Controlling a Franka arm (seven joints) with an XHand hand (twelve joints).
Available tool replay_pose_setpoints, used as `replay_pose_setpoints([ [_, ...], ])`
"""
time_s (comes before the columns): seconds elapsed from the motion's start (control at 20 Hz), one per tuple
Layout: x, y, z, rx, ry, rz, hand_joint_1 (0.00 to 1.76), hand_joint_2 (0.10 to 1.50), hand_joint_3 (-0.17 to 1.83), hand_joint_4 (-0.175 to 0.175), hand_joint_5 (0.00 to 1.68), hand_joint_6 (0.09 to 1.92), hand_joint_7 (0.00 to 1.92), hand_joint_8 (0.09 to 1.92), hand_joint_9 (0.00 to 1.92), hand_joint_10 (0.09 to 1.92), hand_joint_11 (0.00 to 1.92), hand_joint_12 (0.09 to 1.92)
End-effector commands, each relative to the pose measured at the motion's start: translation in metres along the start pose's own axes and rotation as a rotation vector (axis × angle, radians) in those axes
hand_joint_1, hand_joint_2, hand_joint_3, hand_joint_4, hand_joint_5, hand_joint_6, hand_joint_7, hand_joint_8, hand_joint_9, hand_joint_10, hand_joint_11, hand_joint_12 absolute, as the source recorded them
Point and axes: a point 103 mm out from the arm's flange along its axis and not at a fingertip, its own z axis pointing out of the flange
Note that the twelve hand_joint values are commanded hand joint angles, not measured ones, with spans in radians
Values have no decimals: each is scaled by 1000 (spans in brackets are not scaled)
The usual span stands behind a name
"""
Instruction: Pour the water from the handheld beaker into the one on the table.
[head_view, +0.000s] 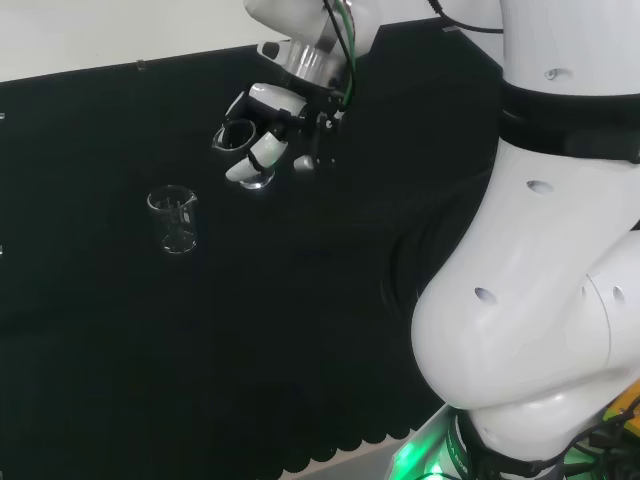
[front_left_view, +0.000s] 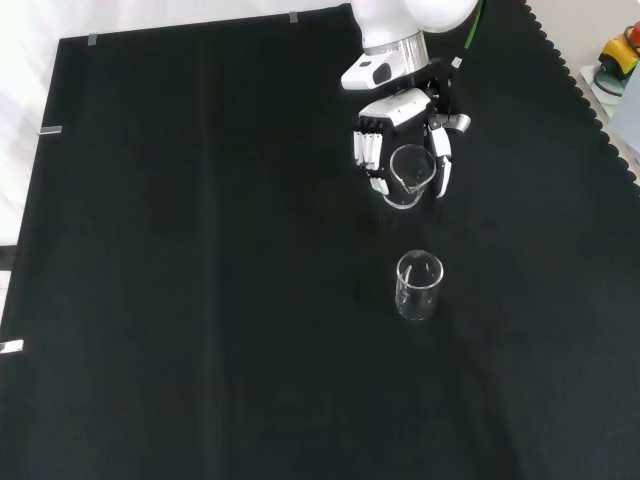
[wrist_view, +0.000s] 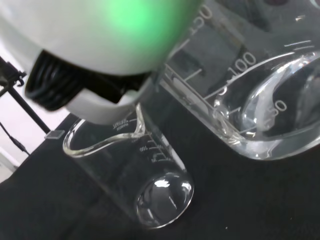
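The robot hand (front_left_view: 405, 150) is closed around a clear beaker (front_left_view: 410, 176), with fingers curled on one side of its wall and the thumb on the other. It holds the beaker in the air above the desk (front_left_view: 200, 300). In the front view the second beaker (front_left_view: 418, 286) stands upright on the black cloth, just below the held one and apart from it. In the head view this second beaker (head_view: 174, 219) is to the left of the robot hand (head_view: 268, 125) and lower.

Both beakers look like thin glass, so I judge them stiff, smooth and easy to break. The smooth wall can slip between the fingers, mostly when the beaker tilts and the water moves inside. The best place to hold seems the middle of the wall, under the rim, leaving the spout free. The standing beaker is light and may fall over if the held one touches its rim.

The clear walls are hard to see against the black cloth. In the wrist view some water lies in the bottom of the held beaker (wrist_view: 260, 95), but how much I cannot tell. The second beaker (wrist_view: 135, 175) seems empty there, though this is not sure. I cannot tell which way the spout of the held beaker points.
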Motion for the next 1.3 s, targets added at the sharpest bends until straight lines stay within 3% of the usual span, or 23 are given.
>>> replay_pose_setpoints([
  [0.05,9,6,8,48,-41,-5,1432,641,576,-175,1342,473,1399,578,1512,87,1236,775],
  [0.35,16,13,14,86,-71,2,1432,639,579,-175,1344,471,1398,577,1515,87,1237,773],
  [0.75,21,17,16,164,-162,44,1435,603,635,-175,1363,456,1392,580,1547,87,1269,766],
  [0.95,7,-1,-1,190,-193,48,1436,596,645,-175,1368,450,1394,571,1555,87,1281,765],
  [1.3,27,18,17,238,-262,65,1437,582,662,-175,1382,430,1410,542,1564,87,1298,754],
])
